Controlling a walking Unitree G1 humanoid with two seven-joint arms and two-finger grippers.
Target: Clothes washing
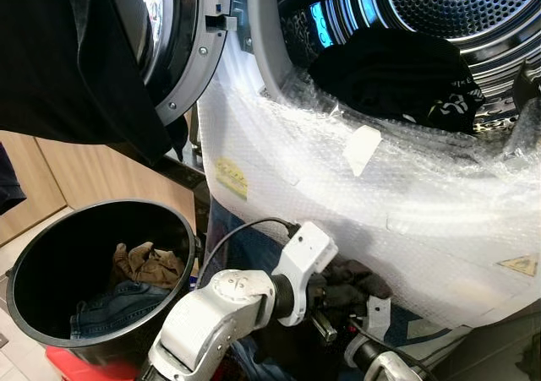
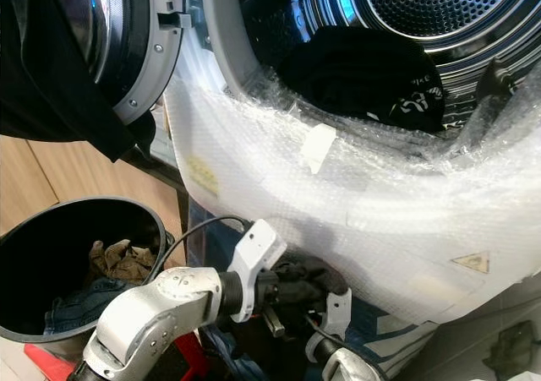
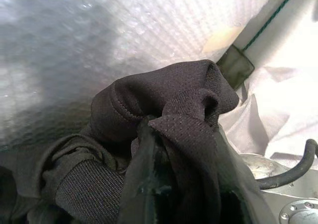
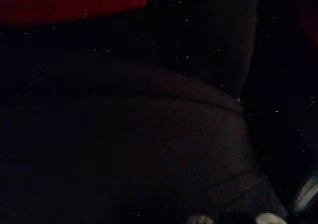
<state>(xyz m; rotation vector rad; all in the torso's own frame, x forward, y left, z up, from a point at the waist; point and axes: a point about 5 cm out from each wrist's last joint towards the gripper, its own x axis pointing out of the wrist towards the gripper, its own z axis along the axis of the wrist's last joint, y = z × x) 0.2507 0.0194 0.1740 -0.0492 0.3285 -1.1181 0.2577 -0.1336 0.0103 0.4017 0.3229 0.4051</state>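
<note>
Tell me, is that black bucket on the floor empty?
No. The black bucket holds clothes at the bottom: a brown garment and blue jeans.

The washer drum (image 1: 439, 9) with clothes (image 1: 397, 77) inside sits above the left gripper (image 1: 342, 284); the bin (image 1: 51, 330) stands to its left.

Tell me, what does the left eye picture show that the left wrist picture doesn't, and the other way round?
The left eye view takes in the washing machine drum with black clothes inside, its open door, and a black bin holding jeans and a brown garment. The left wrist view gives a close look at the weave and stitching of the dark garment bunched around the left gripper. Both show that garment and the bubble wrap covering the machine's front.
</note>
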